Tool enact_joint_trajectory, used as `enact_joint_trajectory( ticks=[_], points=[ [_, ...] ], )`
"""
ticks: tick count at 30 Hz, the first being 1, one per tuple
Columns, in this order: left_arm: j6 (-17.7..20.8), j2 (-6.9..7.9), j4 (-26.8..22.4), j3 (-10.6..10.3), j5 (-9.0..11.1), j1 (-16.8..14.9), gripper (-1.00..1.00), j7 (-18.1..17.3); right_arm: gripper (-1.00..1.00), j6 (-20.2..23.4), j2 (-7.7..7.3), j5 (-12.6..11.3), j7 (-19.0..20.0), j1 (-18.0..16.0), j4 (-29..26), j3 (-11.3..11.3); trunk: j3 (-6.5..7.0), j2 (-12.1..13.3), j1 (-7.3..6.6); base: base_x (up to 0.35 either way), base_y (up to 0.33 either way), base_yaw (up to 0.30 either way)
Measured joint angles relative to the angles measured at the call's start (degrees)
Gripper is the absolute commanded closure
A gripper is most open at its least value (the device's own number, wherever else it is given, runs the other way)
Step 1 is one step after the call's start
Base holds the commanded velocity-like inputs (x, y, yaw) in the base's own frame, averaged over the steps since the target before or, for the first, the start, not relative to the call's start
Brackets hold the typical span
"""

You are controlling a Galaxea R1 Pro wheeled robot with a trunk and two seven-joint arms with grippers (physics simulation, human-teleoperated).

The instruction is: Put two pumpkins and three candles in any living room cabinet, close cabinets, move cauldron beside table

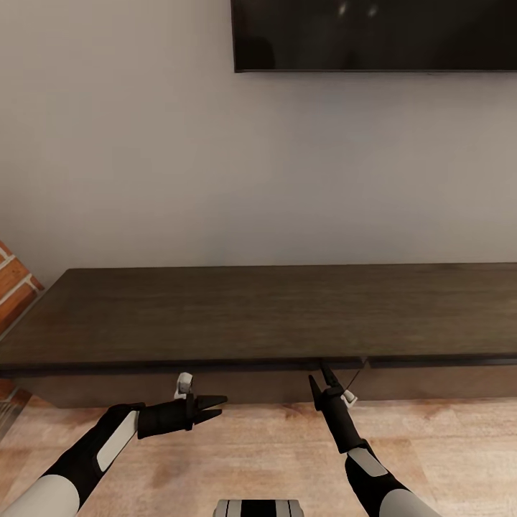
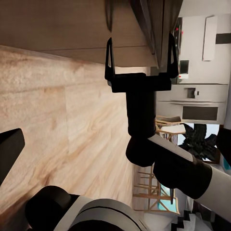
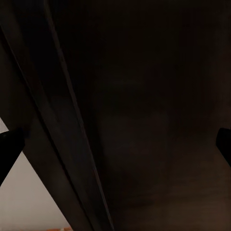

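Observation:
The cabinet (image 1: 258, 316) is a long, low, dark-brown unit along the wall, and its flat drawer fronts look shut. My right gripper (image 1: 319, 377) is open and points up at the front just under the top's overhang, left of a seam between two fronts. In the left wrist view the right gripper (image 2: 139, 55) has its fingers spread wide against the cabinet's underside edge (image 2: 144, 29). The right wrist view looks closely at the dark cabinet front (image 3: 144, 96). My left gripper (image 1: 217, 406) is open and empty, pointing right above the floor. The pumpkins, candles and cauldron are out of view.
A black TV (image 1: 373, 32) hangs on the wall above the cabinet. Red brickwork (image 1: 14, 287) stands at the cabinet's left end. Pale wood floor (image 1: 251, 445) lies before it. The left wrist view reaches past my right arm to a kitchen oven (image 2: 192, 101) and stools.

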Motion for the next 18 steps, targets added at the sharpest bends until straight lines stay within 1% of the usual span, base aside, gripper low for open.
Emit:
enact_joint_trajectory(
  ticks=[5,9,18],
  points=[
    [-0.01,0.00,-0.02,0.05,0.03,0.00,-1.00,0.00,-1.00,0.07,0.00,-0.06,0.02,-0.02,0.05,0.02,0.00,0.00,0.00,0.000,0.000,0.000],
    [0.00,0.00,-0.02,0.06,0.00,-0.01,-1.00,0.00,-1.00,-0.11,0.00,0.23,-0.26,0.05,0.21,0.08,0.88,0.06,-0.10,0.000,0.000,0.000],
    [0.00,0.00,-0.02,0.07,-0.01,0.00,-1.00,0.00,-1.00,-0.18,-0.02,0.30,-0.20,-0.25,0.30,0.09,0.88,0.06,-0.10,0.000,0.000,0.000]
  ],
)
